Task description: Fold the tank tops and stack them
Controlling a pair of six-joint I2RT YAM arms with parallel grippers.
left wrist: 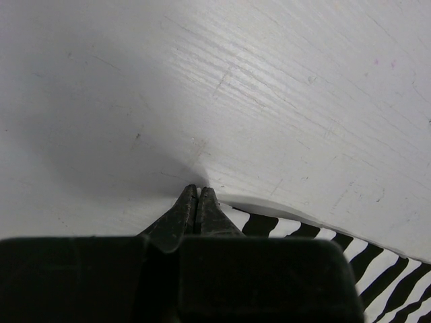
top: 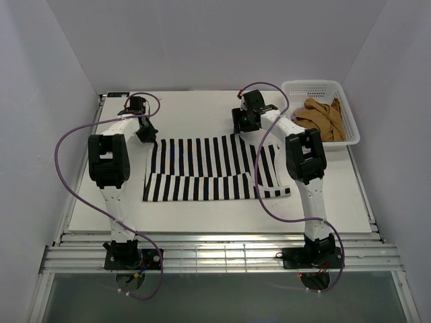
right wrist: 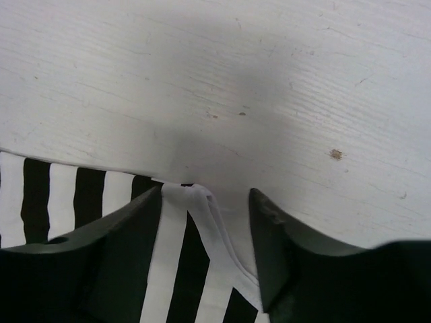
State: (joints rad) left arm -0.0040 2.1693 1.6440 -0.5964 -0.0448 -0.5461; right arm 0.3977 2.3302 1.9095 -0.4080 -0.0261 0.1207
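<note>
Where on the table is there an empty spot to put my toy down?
Bare table lies between the striped tank top and the near edge, and on the right, nearer than the white mesh basket. The far strip between the left end effector and right end effector is free too. Crowded: the middle and the basket corner.

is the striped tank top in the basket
No, the striped tank top lies partly folded on the table, while the basket holds a tan top.
</note>
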